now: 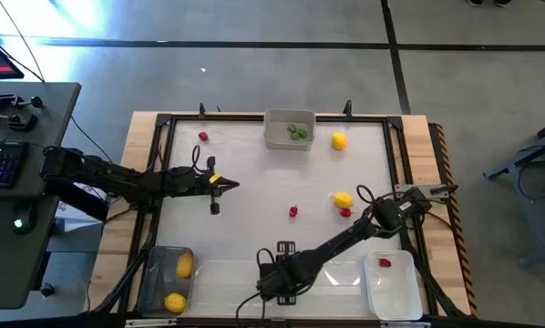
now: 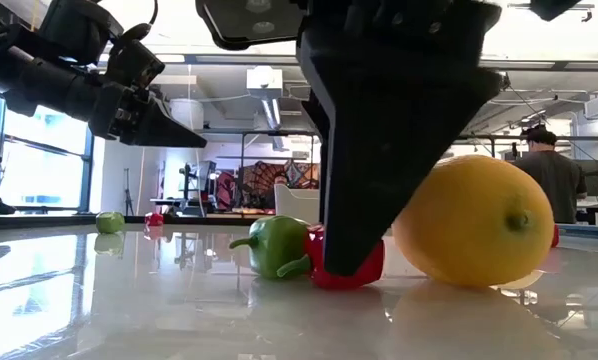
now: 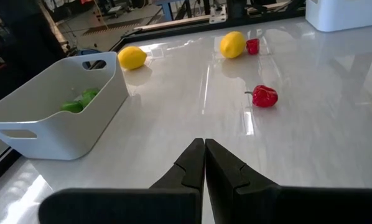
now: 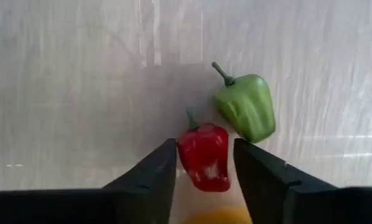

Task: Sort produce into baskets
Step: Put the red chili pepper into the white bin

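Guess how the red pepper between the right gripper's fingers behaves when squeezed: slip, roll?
The red pepper looks glossy and tapered, so it may slip out. It lies on a smooth, shiny table, so it could skid. Lemon and green pepper crowd it and may get nudged.

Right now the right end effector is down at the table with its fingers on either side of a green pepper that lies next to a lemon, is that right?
Not quite: the right end effector straddles the red pepper, not the green pepper, which lies just beyond it. The right wrist view shows this. The lemon does lie beside them.
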Action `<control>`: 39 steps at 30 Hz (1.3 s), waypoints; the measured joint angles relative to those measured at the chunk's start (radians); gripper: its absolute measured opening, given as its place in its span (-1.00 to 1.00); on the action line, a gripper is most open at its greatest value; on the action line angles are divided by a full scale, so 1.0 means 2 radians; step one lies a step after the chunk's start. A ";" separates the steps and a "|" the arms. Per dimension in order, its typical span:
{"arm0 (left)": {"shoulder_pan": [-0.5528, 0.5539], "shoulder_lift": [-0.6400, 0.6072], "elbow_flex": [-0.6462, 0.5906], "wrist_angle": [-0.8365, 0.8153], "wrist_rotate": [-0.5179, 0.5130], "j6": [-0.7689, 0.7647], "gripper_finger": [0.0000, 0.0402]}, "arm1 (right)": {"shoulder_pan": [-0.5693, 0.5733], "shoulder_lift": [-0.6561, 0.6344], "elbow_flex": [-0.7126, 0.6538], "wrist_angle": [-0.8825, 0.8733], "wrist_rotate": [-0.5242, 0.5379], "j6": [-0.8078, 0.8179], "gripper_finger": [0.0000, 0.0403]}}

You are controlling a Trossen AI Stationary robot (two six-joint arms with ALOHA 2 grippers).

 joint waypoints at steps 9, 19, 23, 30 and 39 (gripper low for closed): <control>0.000 0.000 0.000 -0.007 0.000 -0.003 -1.00 | -0.002 0.000 0.004 0.009 -0.014 -0.013 -0.61; 0.000 0.000 0.000 -0.006 0.000 -0.004 -1.00 | -0.004 0.000 0.117 -0.093 0.011 -0.026 -0.63; 0.000 0.000 0.000 -0.006 0.000 -0.004 -1.00 | -0.004 -0.001 0.165 -0.203 0.043 0.003 -0.63; 0.000 0.000 0.000 -0.006 0.000 -0.004 -1.00 | 0.005 -0.035 0.112 -0.281 0.039 0.076 -0.68; 0.000 0.000 0.000 -0.006 0.000 -0.005 -1.00 | 0.031 -0.179 -0.095 -0.240 0.044 0.187 -0.88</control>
